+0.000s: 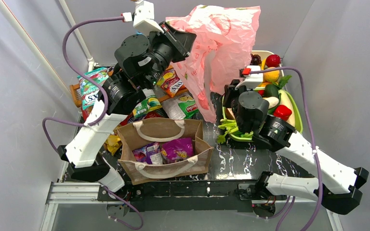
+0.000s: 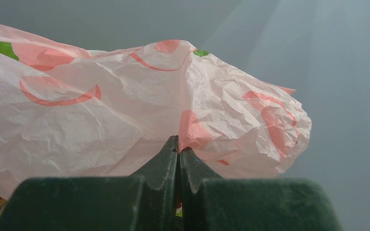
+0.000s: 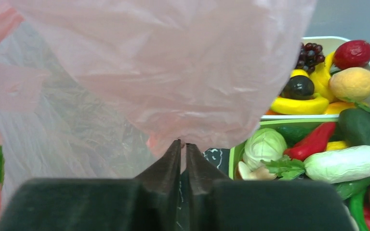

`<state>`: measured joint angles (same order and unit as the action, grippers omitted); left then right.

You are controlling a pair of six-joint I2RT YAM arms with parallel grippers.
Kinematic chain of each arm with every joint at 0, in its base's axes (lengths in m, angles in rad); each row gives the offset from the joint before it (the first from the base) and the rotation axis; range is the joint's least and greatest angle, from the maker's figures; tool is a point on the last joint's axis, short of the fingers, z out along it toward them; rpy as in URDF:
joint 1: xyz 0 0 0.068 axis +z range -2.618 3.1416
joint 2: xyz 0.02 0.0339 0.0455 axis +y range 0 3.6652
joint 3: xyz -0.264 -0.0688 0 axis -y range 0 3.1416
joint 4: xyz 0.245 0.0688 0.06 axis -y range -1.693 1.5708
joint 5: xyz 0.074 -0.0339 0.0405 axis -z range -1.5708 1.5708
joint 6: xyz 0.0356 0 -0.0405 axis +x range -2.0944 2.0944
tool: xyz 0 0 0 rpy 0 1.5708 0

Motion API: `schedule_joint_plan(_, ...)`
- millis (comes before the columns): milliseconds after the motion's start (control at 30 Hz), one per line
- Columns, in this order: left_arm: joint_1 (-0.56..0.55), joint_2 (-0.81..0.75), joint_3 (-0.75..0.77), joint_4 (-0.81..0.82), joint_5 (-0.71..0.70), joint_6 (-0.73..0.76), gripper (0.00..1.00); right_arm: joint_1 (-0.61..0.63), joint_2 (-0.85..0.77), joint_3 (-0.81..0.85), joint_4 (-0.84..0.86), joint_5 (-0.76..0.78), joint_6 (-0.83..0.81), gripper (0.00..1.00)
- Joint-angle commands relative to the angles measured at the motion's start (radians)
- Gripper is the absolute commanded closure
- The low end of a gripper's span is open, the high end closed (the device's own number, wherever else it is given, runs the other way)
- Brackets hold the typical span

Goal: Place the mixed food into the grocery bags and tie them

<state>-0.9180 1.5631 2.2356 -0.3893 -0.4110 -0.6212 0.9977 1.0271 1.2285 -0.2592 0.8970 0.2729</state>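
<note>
Pink bag [image 1: 221, 43]: was held aloft, the left gripper [image 2: 178, 144] pressed together on its upper film and the right gripper [image 3: 183, 147] pinched shut on its lower edge, beside toy produce [image 3: 351, 84] in the white tray [image 3: 335, 38]. Brown tote [image 1: 173, 171]: purple packets [image 1: 177, 149] were lodged inside. Step judged in hand: the bag being spread for loading. Next move: the mouth was to be opened and one gripper freed for food

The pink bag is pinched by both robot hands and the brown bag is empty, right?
Not empty. The top view shows purple snack packets inside the brown tote. The rest holds: the left gripper and the right gripper are both shut on the pink bag.
</note>
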Motion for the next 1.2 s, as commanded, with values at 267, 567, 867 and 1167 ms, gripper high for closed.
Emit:
schedule_joint_plan(267, 0.032, -0.023, -0.010, -0.008, -0.033, 0.050, 0.99, -0.005, -0.348, 0.007, -0.223, -0.277, 0.121, 0.99)
schedule_joint_plan(567, 0.073, -0.009, -0.037, -0.012, 0.036, -0.010, 0.97, -0.005, -0.472, -0.008, -0.330, -0.406, 0.204, 0.99)
schedule_joint_plan(867, 0.106, 0.020, -0.050, -0.103, 0.098, -0.008, 0.43, -0.005, -0.485, 0.034, -0.213, -0.504, 0.257, 0.99)
schedule_joint_plan(1167, 0.106, 0.128, 0.045, -0.328, 0.167, 0.125, 0.02, -0.004, -0.458, 0.138, -0.074, -0.412, 0.369, 0.99)
